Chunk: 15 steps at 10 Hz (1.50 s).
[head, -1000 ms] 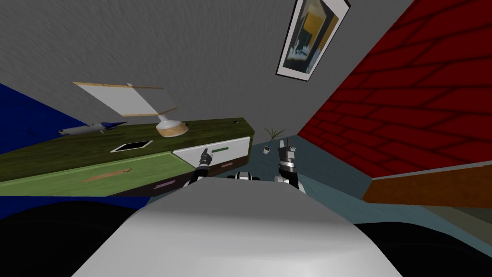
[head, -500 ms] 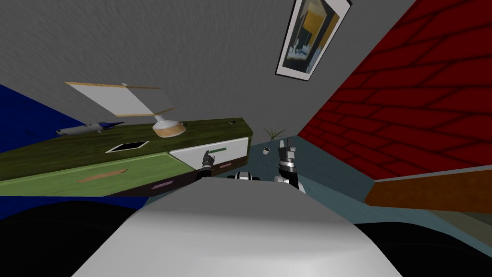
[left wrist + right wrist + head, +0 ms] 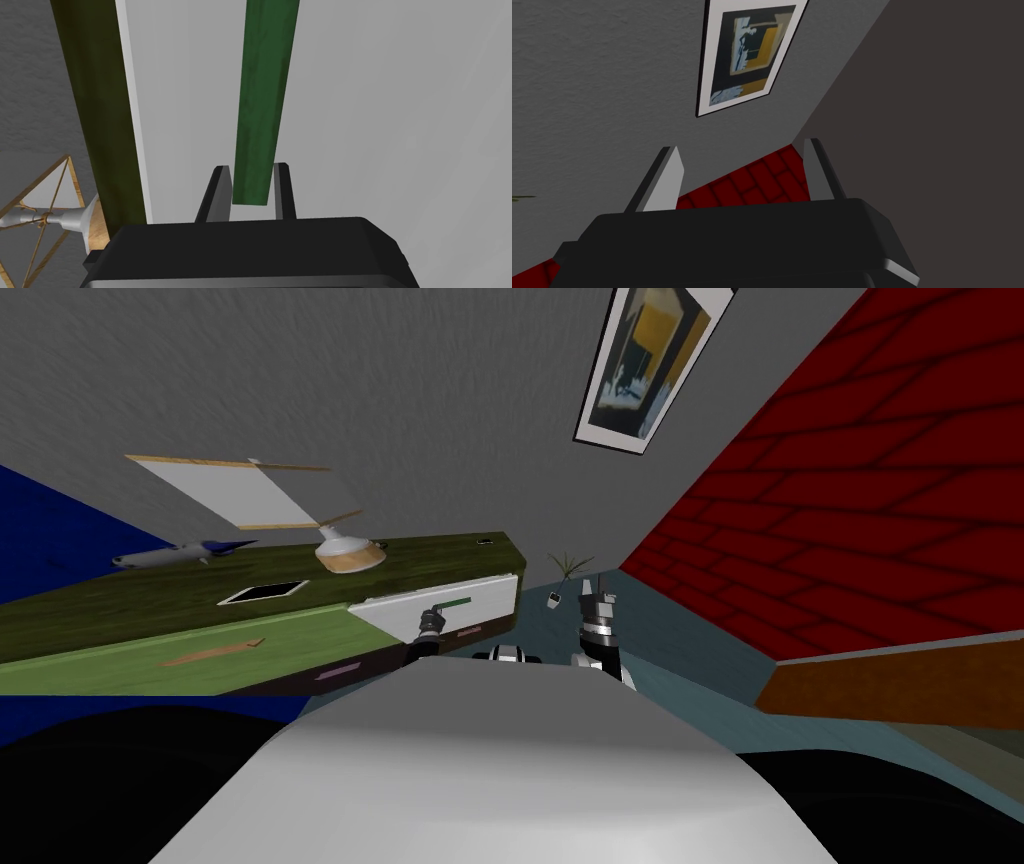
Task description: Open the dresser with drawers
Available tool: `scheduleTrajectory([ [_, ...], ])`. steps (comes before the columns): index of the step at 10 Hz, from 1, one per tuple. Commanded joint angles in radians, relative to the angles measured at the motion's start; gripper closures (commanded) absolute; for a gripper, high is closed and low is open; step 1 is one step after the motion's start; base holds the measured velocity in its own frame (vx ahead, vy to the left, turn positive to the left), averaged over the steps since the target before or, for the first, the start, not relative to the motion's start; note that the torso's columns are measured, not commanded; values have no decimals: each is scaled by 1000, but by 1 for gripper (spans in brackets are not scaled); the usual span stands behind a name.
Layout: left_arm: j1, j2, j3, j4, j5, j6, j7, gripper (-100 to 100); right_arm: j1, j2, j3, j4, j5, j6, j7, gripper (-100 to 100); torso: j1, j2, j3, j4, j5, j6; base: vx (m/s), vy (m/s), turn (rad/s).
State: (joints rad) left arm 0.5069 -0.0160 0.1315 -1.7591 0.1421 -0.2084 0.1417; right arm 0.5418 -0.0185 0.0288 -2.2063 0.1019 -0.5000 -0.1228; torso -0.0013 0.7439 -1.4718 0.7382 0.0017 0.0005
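Observation:
The dresser (image 3: 150,603) has a dark green top and stands against the grey wall. Its right-hand white drawer front (image 3: 490,593) carries a dark green bar handle (image 3: 455,600). My left gripper (image 3: 432,616) is at that handle's near end. In the left wrist view the gripper (image 3: 251,167) is shut on the green handle (image 3: 262,100), one finger pressing each side of its end, against the white drawer front (image 3: 390,125). My right gripper (image 3: 598,588) is raised to the right of the dresser, and in its wrist view the gripper (image 3: 741,147) stands open with nothing between its fingers.
On the dresser top are a lamp (image 3: 350,553), a toy plane (image 3: 175,553) and a flat white-framed black slab (image 3: 262,591). A green drawer front (image 3: 215,653) lies left of the white one. A small potted plant (image 3: 565,573) stands by the red brick wall (image 3: 850,518).
My left gripper's fingers have closed from wide open onto the green handle. The right arm has not moved. The head view has shifted slightly.

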Motion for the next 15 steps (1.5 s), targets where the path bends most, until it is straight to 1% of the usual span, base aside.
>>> scheduleTrajectory([
  [1, 22, -2, -9, -20, 1, 5, 3, 100, 0, 0, 0, 0, 0, 0, 0, 0, 2, -1, -1, 1, -1, -1, -185, -67, -6],
  [2, 30, -2, -12, -29, 1, 5, 4, 100, 0, 0, 0, 0, 0, 0, 0, 0, 2, -2, -2, 1, -2, -2, -184, -95, 12],
  [3, 26, -2, -11, -25, 0, 9, 2, 100, 0, 0, 0, 0, 0, 0, 0, 0, 0, -3, -3, 1, -3, -2, -86, -49, 7],
  [4, 41, -3, -18, -31, -1, 7, 2, 100, 0, 0, 0, 0, 0, 0, 0, 0, 2, -9, -6, 1, -3, -1, -155, -36, 5],
  [7, 54, -3, -26, -41, -1, 1, 3, 100, 0, 0, 0, 0, 0, 0, 0, 0, 1, -4, -3, 1, -2, -2, -154, -77, 16],
  [8, 51, -1, -23, -37, -1, 3, 3, 100, 0, 0, 0, 0, 0, 0, 0, 0, -1, -5, -3, 0, -2, -1, -77, -47, 14],
  [9, 70, -1, -23, -64, 1, 19, 5, -100, 0, 0, 0, 0, 0, 0, 0, 0, 2, -9, -6, 1, -3, 0, -11, -11, -19],
  [15, 169, 1, -24, -239, 14, 104, 18, -100, 0, 0, 0, 0, 0, 0, 0, 0, 1, -5, -4, 0, -2, 0, 27, -2, -23],
])
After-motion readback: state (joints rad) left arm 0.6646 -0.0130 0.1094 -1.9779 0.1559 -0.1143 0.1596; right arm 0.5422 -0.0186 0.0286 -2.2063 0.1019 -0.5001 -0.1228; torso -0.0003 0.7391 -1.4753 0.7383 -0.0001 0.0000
